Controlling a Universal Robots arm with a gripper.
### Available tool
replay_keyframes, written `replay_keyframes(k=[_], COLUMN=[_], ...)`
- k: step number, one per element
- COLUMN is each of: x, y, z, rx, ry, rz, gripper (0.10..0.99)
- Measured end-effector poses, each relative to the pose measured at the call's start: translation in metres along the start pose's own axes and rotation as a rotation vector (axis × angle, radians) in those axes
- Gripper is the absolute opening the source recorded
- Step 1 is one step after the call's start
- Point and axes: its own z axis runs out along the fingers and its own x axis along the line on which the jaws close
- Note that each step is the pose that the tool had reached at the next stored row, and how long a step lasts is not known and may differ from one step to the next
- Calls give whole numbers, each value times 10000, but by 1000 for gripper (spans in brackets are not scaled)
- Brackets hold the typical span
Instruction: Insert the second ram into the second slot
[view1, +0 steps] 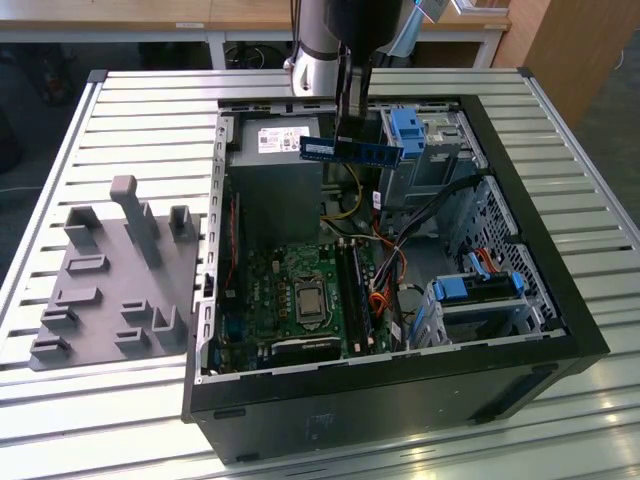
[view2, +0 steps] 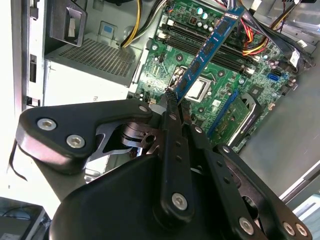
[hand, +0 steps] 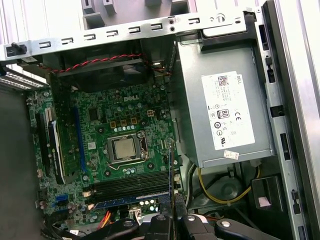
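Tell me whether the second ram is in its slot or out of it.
Out. The gripper holds the second ram in the air above the open computer case, clear of the slots on the motherboard.

The desk (view1: 130, 100) is made of ribbed, silvery metal slats. The computer case (view1: 400, 400) is coated matt black outside; bare grey sheet metal is shown inside it. Beside the case, a fixture (view1: 110, 290) of matt grey plastic is laid. The second ram (view2: 210, 45) is finished as a glossy blue board. The gripper (view2: 176, 100) is built of smooth black parts with bright metal screws (view2: 179, 201). Inside the case, a white paper label (hand: 227, 112) is stuck on the dull grey metal power supply (hand: 195, 90).
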Motion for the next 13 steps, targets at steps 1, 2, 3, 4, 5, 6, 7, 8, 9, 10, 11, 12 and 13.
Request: replay_keyframes(k=[1,2,3,4,5,6,7,8,9,10,11,12,13], x=[0,0,0,0,0,0,0,0,0,0,0,0,0], y=[0,0,0,0,0,0,0,0,0,0,0,0,0], z=[0,0,0,0,0,0,0,0,0,0,0,0,0], rx=[0,0,0,0,1,1,1,1,2,2,3,3,5], ry=[-1,-1,-1,-1,-2,-2,-3,-3,-4,-5,-6,-7,-10], rz=[9,18,28,38,49,61,73,84,100,125,153,188,253], gripper=[137,137,137,137,137,137,137,137,137,137,137,137,137])
